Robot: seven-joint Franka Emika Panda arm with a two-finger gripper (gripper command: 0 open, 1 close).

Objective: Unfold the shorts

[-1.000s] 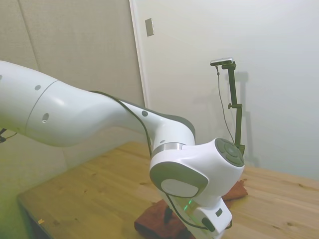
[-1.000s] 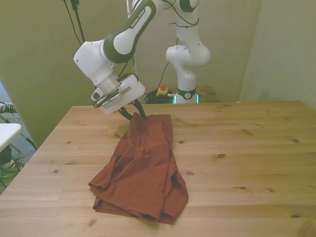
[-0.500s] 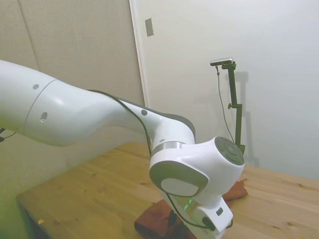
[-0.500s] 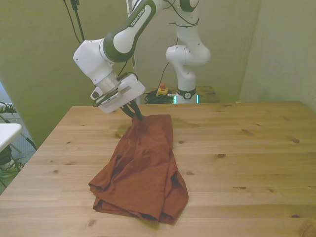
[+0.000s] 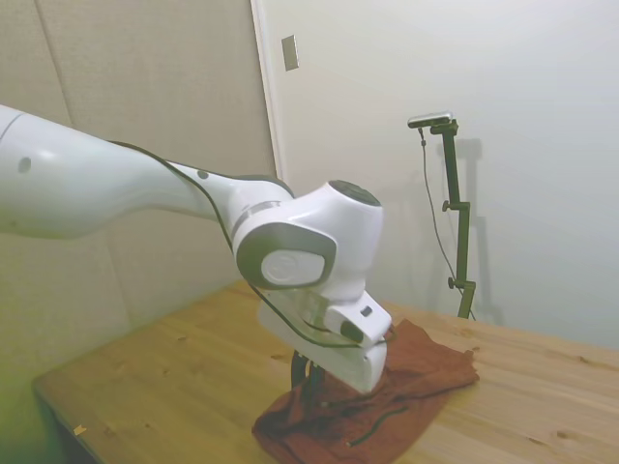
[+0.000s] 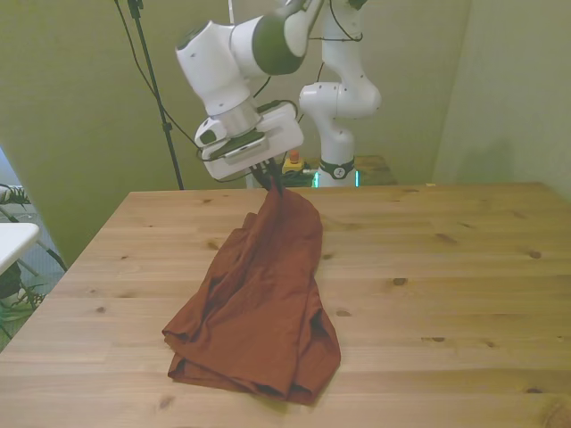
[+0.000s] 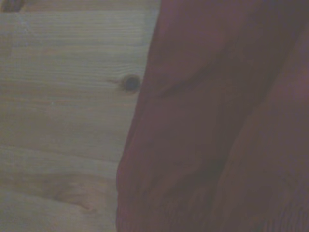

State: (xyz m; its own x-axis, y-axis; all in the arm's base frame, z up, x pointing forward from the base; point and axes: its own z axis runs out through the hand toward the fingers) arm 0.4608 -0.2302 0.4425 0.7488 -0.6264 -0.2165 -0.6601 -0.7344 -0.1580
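Observation:
The rust-orange shorts (image 6: 263,303) lie bunched on the wooden table (image 6: 464,267), with their far end pulled up off the surface into a peak. My gripper (image 6: 273,186) is shut on that raised end of the shorts. In the side view the shorts (image 5: 406,382) stretch from a crumpled heap at the near edge toward the right, and a thin dark drawstring (image 5: 377,422) shows on the heap. My gripper (image 5: 308,372) reaches down into the fabric there. Up close, the wrist view shows folded shorts fabric (image 7: 217,121) over bare wood.
My own white robot arm's base (image 6: 337,116) stands behind the table's far edge. The table's near corner (image 5: 68,406) shows in the side view, and a pale wall rises behind the table.
My gripper has risen and shifted toward the front view's right, lifting the far end of the shorts with it. The rest of the fabric stays heaped on the table.

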